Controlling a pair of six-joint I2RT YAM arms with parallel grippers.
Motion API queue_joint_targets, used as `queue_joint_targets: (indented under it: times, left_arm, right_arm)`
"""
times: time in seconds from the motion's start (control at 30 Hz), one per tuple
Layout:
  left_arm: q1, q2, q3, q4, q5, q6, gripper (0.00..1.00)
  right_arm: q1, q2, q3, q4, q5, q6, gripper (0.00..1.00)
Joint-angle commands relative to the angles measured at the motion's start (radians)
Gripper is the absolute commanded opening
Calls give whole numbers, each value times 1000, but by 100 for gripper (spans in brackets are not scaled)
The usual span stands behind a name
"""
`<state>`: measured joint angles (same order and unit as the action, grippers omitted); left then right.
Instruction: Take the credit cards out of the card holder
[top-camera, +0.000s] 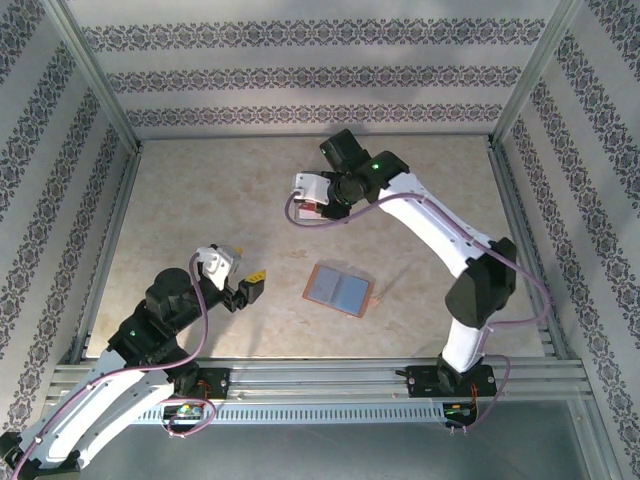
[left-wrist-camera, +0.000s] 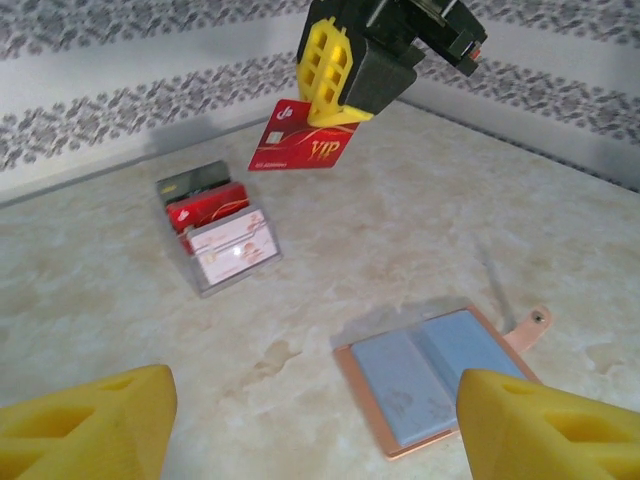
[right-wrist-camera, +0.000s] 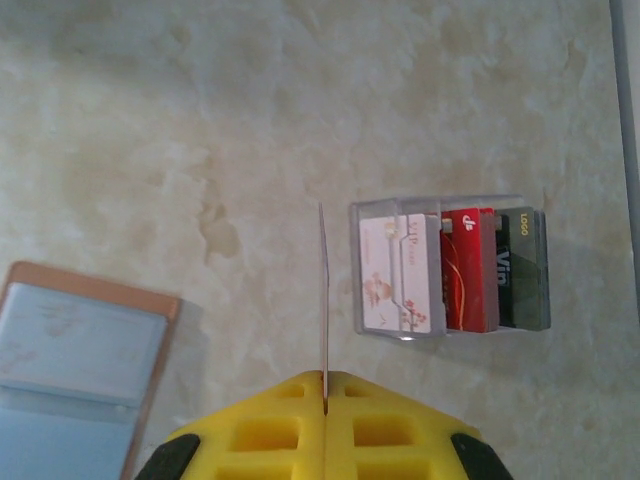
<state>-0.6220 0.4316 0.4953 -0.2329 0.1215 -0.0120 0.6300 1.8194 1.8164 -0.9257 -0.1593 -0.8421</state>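
The right pincer (left-wrist-camera: 338, 105), upper centre, is clamped on a red card (left-wrist-camera: 300, 148) near the clear tray (right-wrist-camera: 452, 334), probably to drop it there. The left pincer (left-wrist-camera: 315, 420) hovers, wide apart.

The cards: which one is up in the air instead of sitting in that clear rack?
The red card marked VIP, pinched in the right tool. The white card, plain red card and dark card all stand in the clear rack.

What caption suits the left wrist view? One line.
Right gripper holds a red VIP card aloft; open card holder and clear card stand below.
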Motion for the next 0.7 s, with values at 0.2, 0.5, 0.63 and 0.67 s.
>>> queue_joint_targets:
  times: [0.2, 0.5, 0.63, 0.67]
  left_arm:
    - [-8, -2, 0, -100, -137, -48, 87]
    - [-7, -1, -30, -91, -196, -46, 96]
    - [-7, 9, -32, -89, -212, -39, 98]
    - [-7, 13, -32, -88, -215, -37, 98]
  right_arm:
    - [-15, 232, 262, -136, 156, -33, 0]
    - [-15, 408, 432, -150, 263, -76, 0]
    - [-19, 460, 485, -147, 265, -88, 0]
    - [-19, 475, 500, -147, 267, -92, 0]
